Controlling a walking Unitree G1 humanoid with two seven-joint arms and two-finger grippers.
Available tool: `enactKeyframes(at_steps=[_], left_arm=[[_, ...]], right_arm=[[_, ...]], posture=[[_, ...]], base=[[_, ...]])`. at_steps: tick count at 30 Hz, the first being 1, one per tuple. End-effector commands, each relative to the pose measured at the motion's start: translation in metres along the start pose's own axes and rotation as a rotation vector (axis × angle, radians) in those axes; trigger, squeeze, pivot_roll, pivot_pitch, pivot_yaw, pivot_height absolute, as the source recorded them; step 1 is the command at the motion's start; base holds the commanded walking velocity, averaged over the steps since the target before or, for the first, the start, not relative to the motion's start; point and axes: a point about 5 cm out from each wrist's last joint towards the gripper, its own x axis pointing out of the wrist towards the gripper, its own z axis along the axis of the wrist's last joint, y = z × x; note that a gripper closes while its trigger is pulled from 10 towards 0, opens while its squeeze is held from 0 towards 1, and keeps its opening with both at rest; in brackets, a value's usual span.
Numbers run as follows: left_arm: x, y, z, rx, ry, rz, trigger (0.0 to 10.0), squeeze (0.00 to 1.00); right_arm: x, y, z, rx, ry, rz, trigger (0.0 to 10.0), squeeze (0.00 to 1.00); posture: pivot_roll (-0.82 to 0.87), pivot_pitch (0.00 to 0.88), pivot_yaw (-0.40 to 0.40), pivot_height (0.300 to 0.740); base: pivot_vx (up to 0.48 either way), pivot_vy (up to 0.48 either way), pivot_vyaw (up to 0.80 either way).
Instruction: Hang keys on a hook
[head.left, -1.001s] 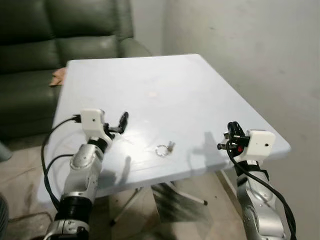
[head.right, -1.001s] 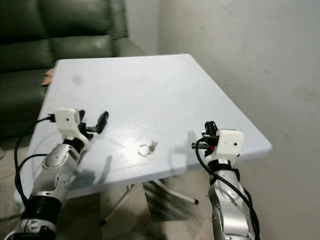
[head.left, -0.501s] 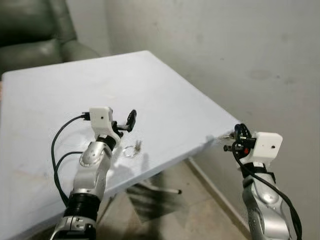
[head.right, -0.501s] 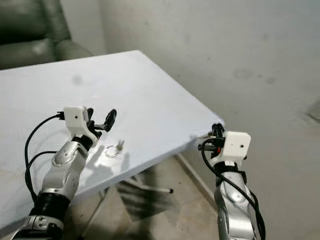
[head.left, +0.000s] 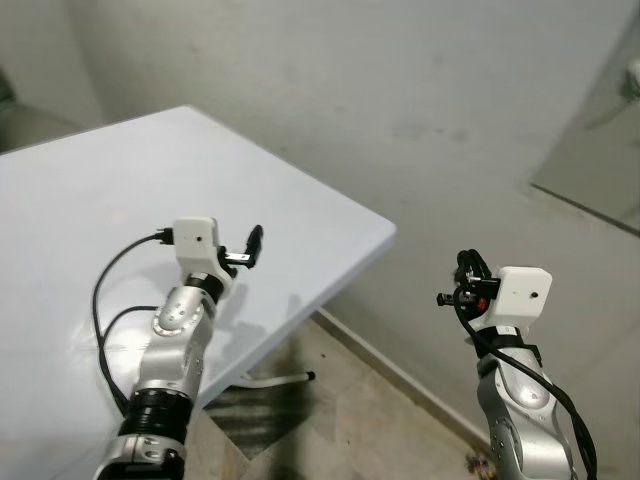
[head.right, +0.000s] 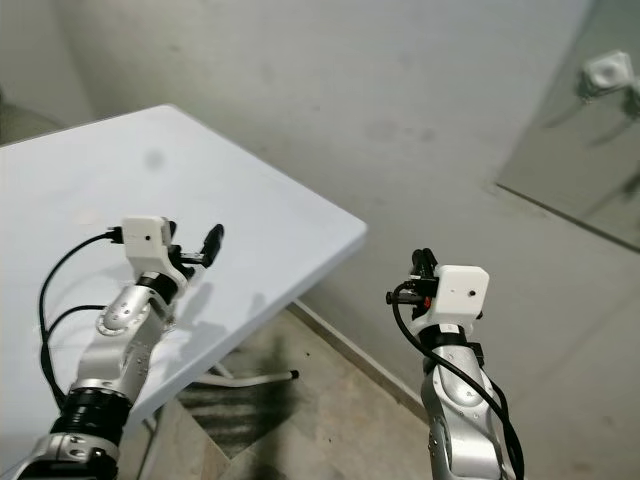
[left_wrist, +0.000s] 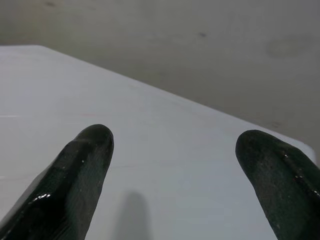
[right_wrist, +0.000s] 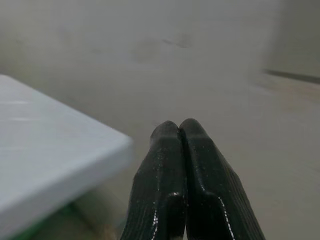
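Left eye view shows the pale bench (head.left: 120, 190) with its rounded corner pointing toward a rough grey plaster wall (head.left: 400, 90). The left gripper (head.left: 250, 248) hovers above the bench near that corner, its two black fingers (left_wrist: 82, 170) spread wide with nothing between them. The right gripper (head.left: 462, 283) is held off the bench, out past the corner and over the floor (head.left: 330, 400); its fingers are pressed tight together, and nothing can be seen held in them.

No keys can be made out on the visible bench top or in either gripper, so where they lie cannot be told from these pictures. A small white fitting (head.right: 607, 68) sits high on the wall far beyond the bench corner; it may be the hook, but it is too small to be sure. Judging by this, the task seems barely begun: the keys are not held and nothing hangs anywhere.

The bench top is smooth, matte, faintly scuffed plastic with a thick moulded edge. The fingers are glossy black, ribbed rubber with rounded tips. The floor looks like worn, mottled concrete.
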Motion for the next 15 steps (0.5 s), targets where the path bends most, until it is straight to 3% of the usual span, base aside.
enactKeyframes(at_steps=[1, 15], left_arm=[[0.0005, -0.0048, -0.0019, 0.011, 0.013, -0.016, 10.0, 0.00], [0.0008, -0.0075, -0.0021, 0.024, 0.018, -0.024, 10.0, 0.00]], right_arm=[[0.0014, -0.0017, 0.0034, -0.005, -0.009, -0.001, 10.0, 0.00], [-0.0010, -0.0008, 0.0023, -0.009, 0.000, 0.004, 10.0, 0.00]], posture=[[-0.02, 0.000, -0.018, 0.740], [-0.02, 0.000, -0.020, 0.740]], base=[[0.000, 0.000, -0.77], [0.000, 0.000, -0.77]])
